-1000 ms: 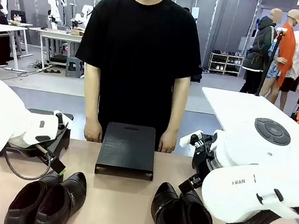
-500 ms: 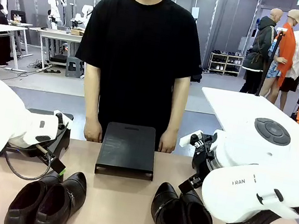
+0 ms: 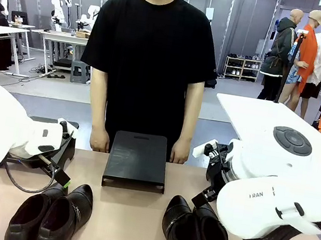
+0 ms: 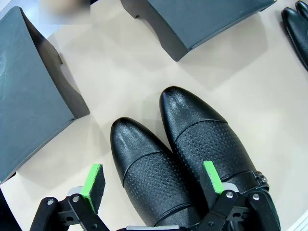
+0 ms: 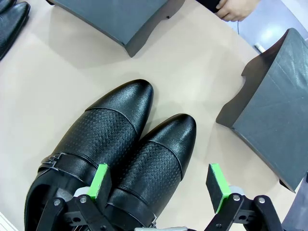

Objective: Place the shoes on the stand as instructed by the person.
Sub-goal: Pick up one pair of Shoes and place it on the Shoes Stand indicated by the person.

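Two pairs of black leather shoes lie on the tan worktop (image 3: 127, 218), toes toward the person (image 3: 152, 52). The left pair (image 3: 52, 217) and the right pair (image 3: 196, 234) are well apart. Every shoe has a finely grained, glossy, tapering toe cap, and behind it a panel pricked with fine dots. A metal buckle (image 4: 259, 180) shows on one shoe of the left pair, and a buckled strap (image 5: 52, 159) crosses one shoe of the right pair. Within each pair the shoes lie side by side, touching.

The left hand (image 4: 153, 182) hangs over the left pair with its fingers spread wide. One green pad (image 4: 94, 185) is above bare worktop just beside the pair, the other above the farther shoe. The right hand (image 5: 159, 184) is spread the same way over the right pair, one pad where the two shoes meet and the other over bare worktop. I cannot tell whether any pad touches the leather.

Beyond the toes, across a strip of bare worktop, a matte dark stand (image 3: 137, 156) with a flat, sloped top and short feet sits at the far edge, in front of the person. A left stand (image 4: 29, 91) and a right stand (image 5: 274, 101) of the same make sit near the outer side of each pair.
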Motion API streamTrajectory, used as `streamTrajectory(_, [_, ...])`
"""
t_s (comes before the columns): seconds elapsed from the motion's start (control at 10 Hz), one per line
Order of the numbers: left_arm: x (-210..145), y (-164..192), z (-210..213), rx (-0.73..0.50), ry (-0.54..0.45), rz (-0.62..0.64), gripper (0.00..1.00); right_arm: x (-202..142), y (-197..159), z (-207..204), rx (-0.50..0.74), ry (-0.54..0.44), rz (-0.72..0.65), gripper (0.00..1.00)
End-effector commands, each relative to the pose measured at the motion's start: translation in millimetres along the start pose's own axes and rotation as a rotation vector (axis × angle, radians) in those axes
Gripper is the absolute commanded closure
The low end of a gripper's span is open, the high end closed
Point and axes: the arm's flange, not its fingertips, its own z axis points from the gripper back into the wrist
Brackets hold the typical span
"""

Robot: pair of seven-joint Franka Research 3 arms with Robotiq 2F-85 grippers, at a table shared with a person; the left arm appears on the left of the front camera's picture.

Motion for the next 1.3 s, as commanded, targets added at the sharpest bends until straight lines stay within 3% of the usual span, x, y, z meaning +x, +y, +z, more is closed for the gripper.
streamTrajectory(0.0, [0.0, 0.1, 0.0, 0.0, 0.0, 0.0, 0.0, 0.0, 0.0, 0.0, 0.0, 0.0, -0.002, 0.0])
streamTrajectory(0.3, [0.0, 0.0, 0.0, 0.0, 0.0, 0.0, 0.0, 0.0, 0.0, 0.0, 0.0, 0.0, 0.0, 0.0])
streamTrajectory(0.5, [5.6, 0.2, 25.8, 0.015, 0.02, 0.025, 0.0, 5.3, -8.1, 26.4, 0.05, 0.005, 0.004, 0.0])
streamTrajectory(0.8, [8.6, 6.8, 70.4, -0.166, 0.027, 0.056, 0.0, 25.0, -20.8, 75.4, 0.145, -0.038, -0.047, 0.0])
streamTrajectory(1.0, [6.5, 26.1, 105.1, -0.36, 0.044, 0.131, 0.0, 24.4, -34.7, 110.5, 0.317, -0.075, -0.083, 0.0])
streamTrajectory(1.2, [-9.9, 60.0, 134.8, -0.627, 0.056, 0.197, 0.0, 5.0, -67.2, 142.6, 0.517, -0.119, -0.245, 0.0])
